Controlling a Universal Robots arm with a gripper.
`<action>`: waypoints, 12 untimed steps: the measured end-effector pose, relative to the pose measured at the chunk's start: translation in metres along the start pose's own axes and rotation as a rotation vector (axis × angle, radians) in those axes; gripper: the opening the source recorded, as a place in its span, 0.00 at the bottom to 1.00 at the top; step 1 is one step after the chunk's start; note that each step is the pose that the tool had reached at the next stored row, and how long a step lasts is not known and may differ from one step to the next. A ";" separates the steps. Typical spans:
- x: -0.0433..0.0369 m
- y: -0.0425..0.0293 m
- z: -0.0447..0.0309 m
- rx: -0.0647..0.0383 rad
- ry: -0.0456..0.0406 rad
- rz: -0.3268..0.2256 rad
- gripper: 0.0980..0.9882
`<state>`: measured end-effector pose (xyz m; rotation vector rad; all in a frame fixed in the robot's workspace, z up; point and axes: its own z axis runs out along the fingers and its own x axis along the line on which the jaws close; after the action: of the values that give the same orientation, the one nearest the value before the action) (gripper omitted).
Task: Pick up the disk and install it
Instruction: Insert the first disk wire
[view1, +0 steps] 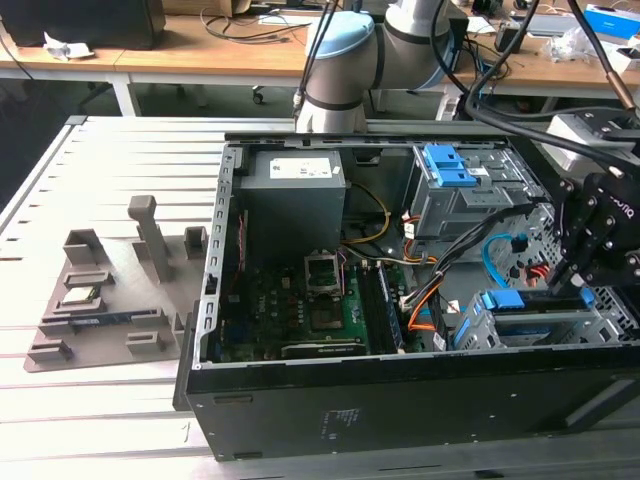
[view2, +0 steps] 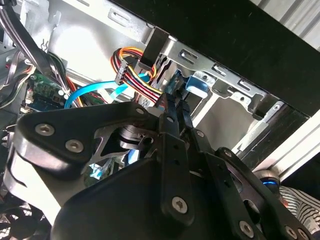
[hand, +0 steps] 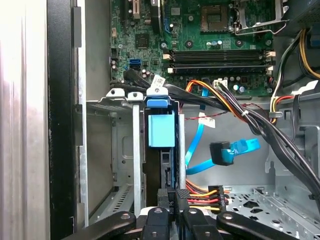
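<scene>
The disk (hand: 161, 131) stands on edge in the metal drive cage (hand: 115, 150) at the front corner of the open computer case (view1: 400, 400), its blue carrier frame showing beside the cage's wall. The gripper (hand: 170, 195) sits just above the disk's edge, its fingers (view2: 172, 112) drawn narrow and close together.

The gripper (hand: 170, 197) sits in the narrow drive cage (hand: 125, 150), walled by metal rails beside the disk (hand: 161, 127). Black cables (hand: 235, 107) and a blue cable (hand: 227, 150) crowd the neighbouring space. The board (view1: 300, 310) lies open above.
</scene>
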<state>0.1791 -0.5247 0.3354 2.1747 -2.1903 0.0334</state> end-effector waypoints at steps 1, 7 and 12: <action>0.0000 0.0000 0.0001 0.000 -0.0001 0.000 0.08; -0.0021 0.0004 -0.0122 0.000 0.0011 0.000 0.17; -0.0098 0.0010 -0.0365 0.002 0.0161 0.000 0.01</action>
<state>0.1791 -0.5129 0.3714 2.1679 -2.1828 0.0532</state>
